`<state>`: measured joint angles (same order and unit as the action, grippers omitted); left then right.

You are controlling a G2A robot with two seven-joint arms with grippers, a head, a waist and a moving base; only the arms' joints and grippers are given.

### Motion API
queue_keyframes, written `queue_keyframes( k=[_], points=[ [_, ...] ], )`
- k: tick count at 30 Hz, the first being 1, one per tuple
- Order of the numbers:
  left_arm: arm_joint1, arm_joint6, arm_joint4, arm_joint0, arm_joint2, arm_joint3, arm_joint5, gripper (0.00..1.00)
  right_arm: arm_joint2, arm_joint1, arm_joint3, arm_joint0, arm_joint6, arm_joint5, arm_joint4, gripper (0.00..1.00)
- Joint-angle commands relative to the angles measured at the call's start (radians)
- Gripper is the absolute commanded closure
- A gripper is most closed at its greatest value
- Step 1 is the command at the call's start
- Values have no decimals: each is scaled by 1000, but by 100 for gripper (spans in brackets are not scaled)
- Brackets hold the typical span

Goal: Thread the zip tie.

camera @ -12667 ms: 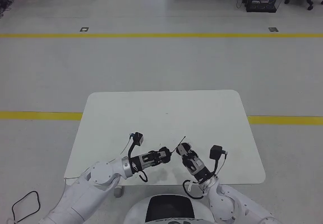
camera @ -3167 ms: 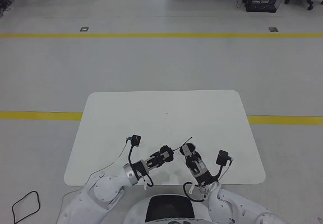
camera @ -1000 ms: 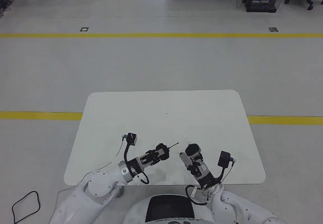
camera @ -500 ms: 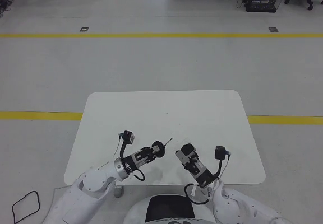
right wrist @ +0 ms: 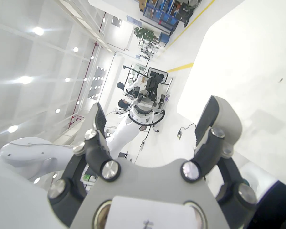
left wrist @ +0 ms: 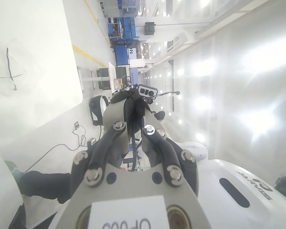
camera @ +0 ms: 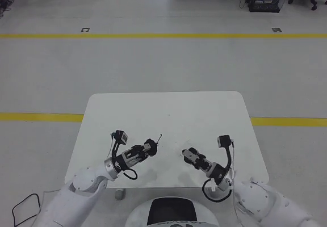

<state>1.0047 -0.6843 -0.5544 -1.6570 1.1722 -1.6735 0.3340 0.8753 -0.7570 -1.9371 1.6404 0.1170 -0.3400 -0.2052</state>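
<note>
A thin black zip tie point(camera: 158, 139) sticks out beyond the tips of my left gripper point(camera: 150, 145), above the near left part of the white table point(camera: 209, 113). In the left wrist view my left gripper point(left wrist: 133, 106) is shut on the zip tie point(left wrist: 133, 129), which runs as a dark strip down between the closed fingers. To its right, a short way off, my right gripper point(camera: 185, 153) hovers over the near middle of the table. In the right wrist view my right gripper point(right wrist: 155, 115) stands wide open with nothing between its fingers.
The table's near edge point(camera: 169, 184) lies just below both grippers. A small dark speck point(camera: 169, 115) sits mid-table. A thin dark line point(left wrist: 7, 60) shows on the tabletop in the left wrist view. Floor with yellow lines point(camera: 27, 117) surrounds the table.
The two grippers have drawn apart. The left one carried the zip tie leftward and a bit farther onto the table; the right arm swung out to the right.
</note>
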Motion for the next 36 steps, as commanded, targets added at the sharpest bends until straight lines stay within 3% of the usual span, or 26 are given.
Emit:
queue_keyframes(
  k=[1,8,22,26,34,36],
  points=[
    [-1,-4,-4,-2,1,-1,-2,100,38,-6,7,12,100,0,-53,0],
    [-1,-38,-32,2,-2,4,-6,100,148,-58,53,62,352,0,-141,0],
    [-1,-127,-96,17,-21,19,-23,100,283,-185,131,109,669,0,-222,0],
    [0,-102,-70,28,-27,29,-39,100,295,-223,166,110,667,0,-199,0],
    [0,-102,-70,28,-27,29,-39,100,295,-223,166,110,667,0,-199,0],
    [4,-138,-134,32,-46,26,-53,100,290,-225,170,105,668,2,-209,0]
  ],
)
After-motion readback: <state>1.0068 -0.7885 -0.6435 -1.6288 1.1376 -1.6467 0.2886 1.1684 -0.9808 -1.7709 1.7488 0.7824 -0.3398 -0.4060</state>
